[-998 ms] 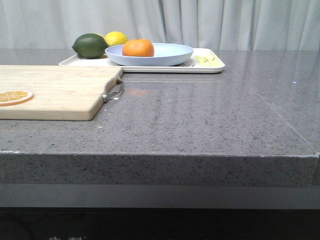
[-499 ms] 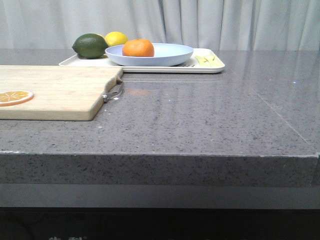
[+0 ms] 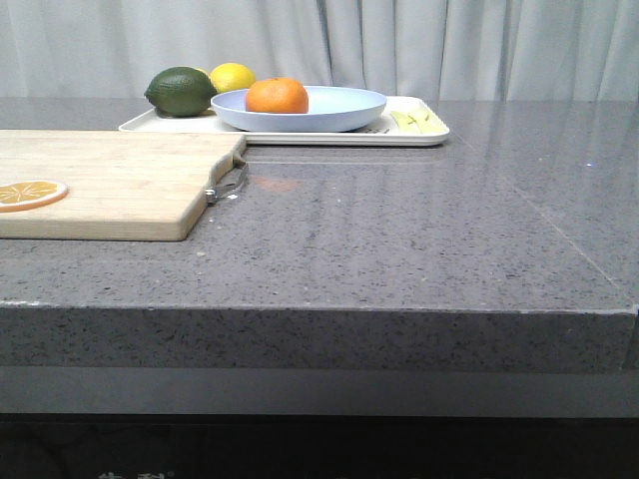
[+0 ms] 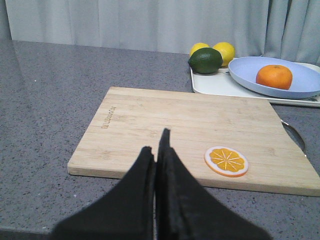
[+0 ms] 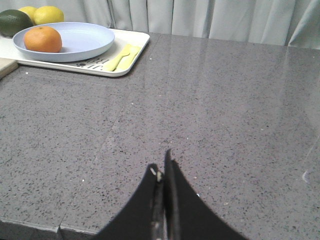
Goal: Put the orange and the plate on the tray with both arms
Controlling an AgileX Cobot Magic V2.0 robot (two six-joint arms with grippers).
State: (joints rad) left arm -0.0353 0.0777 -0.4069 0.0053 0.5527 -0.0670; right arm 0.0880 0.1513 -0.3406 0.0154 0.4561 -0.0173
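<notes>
The orange point(image 3: 277, 96) lies in the lavender-blue plate point(image 3: 339, 112), which rests on the cream-white tray point(image 3: 419, 138) at the back of the grey table. All three also show in the left wrist view, orange point(image 4: 274, 76), plate point(image 4: 305, 86), tray point(image 4: 210, 85), and in the right wrist view, orange point(image 5: 43, 39), plate point(image 5: 85, 40), tray point(image 5: 134, 50). My left gripper point(image 4: 156, 145) is shut and empty, near the front edge of the cutting board. My right gripper point(image 5: 161, 166) is shut and empty over bare table near the front edge. Neither gripper shows in the front view.
A wooden cutting board point(image 3: 120, 180) with a metal handle lies front left and bears a flat orange slice point(image 3: 30, 193). A dark green fruit point(image 3: 181, 91) and lemons point(image 3: 232, 77) sit on the tray's left end. Pale yellow cutlery point(image 5: 121, 56) lies on its right end.
</notes>
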